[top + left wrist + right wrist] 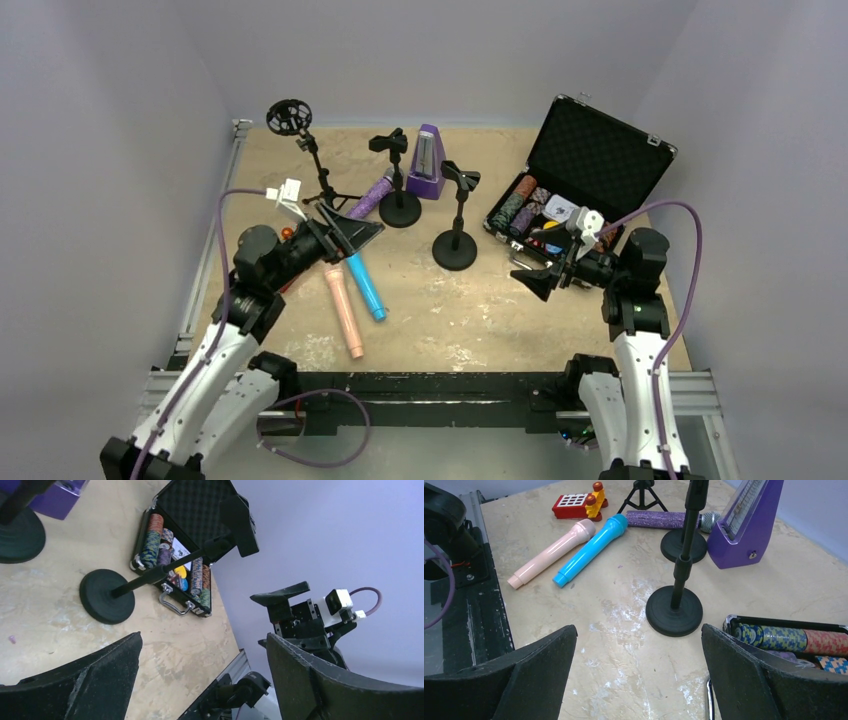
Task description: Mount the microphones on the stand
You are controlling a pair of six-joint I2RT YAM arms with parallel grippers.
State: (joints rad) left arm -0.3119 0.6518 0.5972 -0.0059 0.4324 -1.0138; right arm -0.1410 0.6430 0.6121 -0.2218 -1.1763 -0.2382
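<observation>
From above, all 3 microphones lie on the surface (480,330) and none sits in a stand, so the task looks to be at its 1st step: picking one up. The left hand (352,235) hovers with its fingers apart and nothing between them. The blue microphone (366,288) begins just under its tips and runs toward the table's front edge, slightly to the right. The pink microphone (343,312) lies close alongside the blue one. The purple microphone (370,197) lies just beyond the hand, beside the far stand (400,210). The right hand (532,280) is also spread and empty, with the near stand (455,250) off its tips.

In the left wrist view, the fingers (85,680) stand wide apart. No microphone shows here. The camera looks past the fingers at the near stand, its clip tilted, and at the open case (195,510).

In the right wrist view, the fingers (764,680) are wide apart with nothing between them. The near stand's base sits straight ahead between them. The 3 microphones lie well beyond, ahead and to the left, and the metronome (744,525) is ahead and to the right.

The next move probably belongs to the left hand. It would tip down over the blue microphone and close across its body, leaving enough handle free to press into a clip.
</observation>
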